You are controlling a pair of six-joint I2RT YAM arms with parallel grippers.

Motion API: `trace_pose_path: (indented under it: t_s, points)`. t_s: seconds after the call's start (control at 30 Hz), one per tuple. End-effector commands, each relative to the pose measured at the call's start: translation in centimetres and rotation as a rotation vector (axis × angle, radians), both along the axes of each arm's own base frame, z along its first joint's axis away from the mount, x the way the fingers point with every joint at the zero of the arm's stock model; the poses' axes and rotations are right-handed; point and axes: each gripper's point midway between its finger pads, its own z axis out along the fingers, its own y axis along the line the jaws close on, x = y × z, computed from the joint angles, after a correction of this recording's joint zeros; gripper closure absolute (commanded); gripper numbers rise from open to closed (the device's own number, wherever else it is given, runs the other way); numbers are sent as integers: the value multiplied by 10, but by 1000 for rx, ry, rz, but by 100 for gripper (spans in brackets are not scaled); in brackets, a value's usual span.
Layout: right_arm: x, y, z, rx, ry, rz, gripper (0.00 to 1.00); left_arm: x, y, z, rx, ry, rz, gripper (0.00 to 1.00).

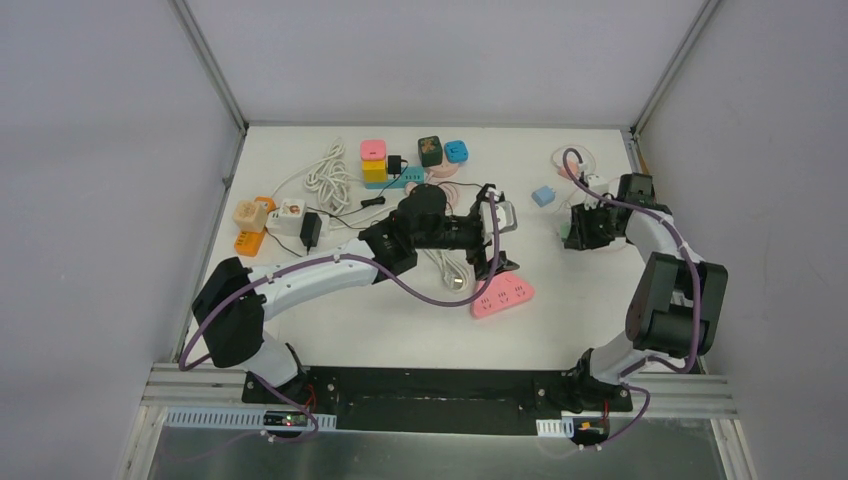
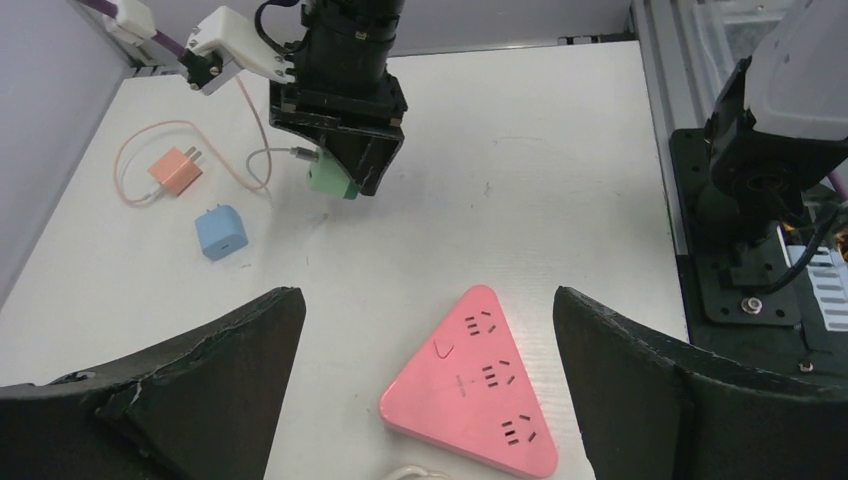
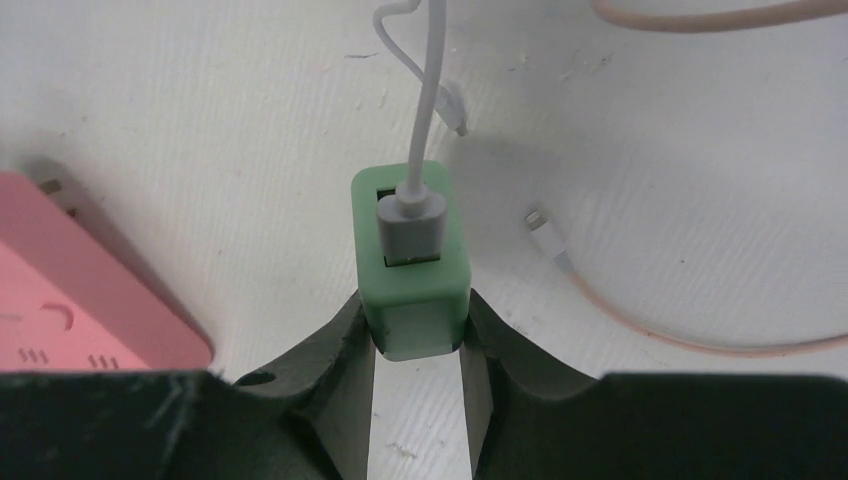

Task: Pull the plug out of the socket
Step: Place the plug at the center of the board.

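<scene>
The pink triangular socket [image 2: 470,385] lies flat on the white table with nothing plugged into its outlets. It also shows in the top view [image 1: 503,294] and at the left edge of the right wrist view [image 3: 80,310]. My left gripper [image 2: 428,300] hovers over the socket, open wide, with nothing between its fingers. The plug is a small green cube [image 3: 410,285] with a grey USB connector and white cable in its top. My right gripper [image 3: 415,330] is shut on it, to the right of the socket and apart from it [image 2: 332,182].
A blue adapter [image 2: 220,232] and an orange adapter [image 2: 175,170] with a looped pink cable lie beyond the right gripper. Coloured cube plugs [image 1: 400,160], a coiled white cable [image 1: 330,175] and an orange power strip [image 1: 250,240] crowd the back left.
</scene>
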Motion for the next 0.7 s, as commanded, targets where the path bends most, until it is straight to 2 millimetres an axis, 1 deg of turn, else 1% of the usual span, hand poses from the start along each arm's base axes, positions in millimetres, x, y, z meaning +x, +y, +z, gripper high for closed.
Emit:
trace_pose_path:
  t_s: [0.0,0.03,0.07,0.17,0.23,0.4,0.57,0.67]
  points:
    - [39,-12,-4,-28,-67,-111,100,13,5,43,-94,10,87,1]
    - [43,-18,-8,-48,-49,-175,100,17,6,42,-92,12,104,1]
    - [47,-19,-10,-58,-41,-207,100,20,8,42,-91,11,117,1]
    - [61,-17,-13,-49,-53,-204,100,28,12,39,-81,4,151,1]
    - [74,-16,-16,-26,-48,-233,97,32,15,36,-70,-6,172,1]
    - [104,-18,-29,-25,-29,-223,97,44,27,30,-51,-28,231,1]
    - [127,-12,-35,-23,-6,-203,97,69,42,23,-45,17,304,1]
    - [128,-9,-33,-23,8,-197,97,92,61,18,-40,58,379,1]
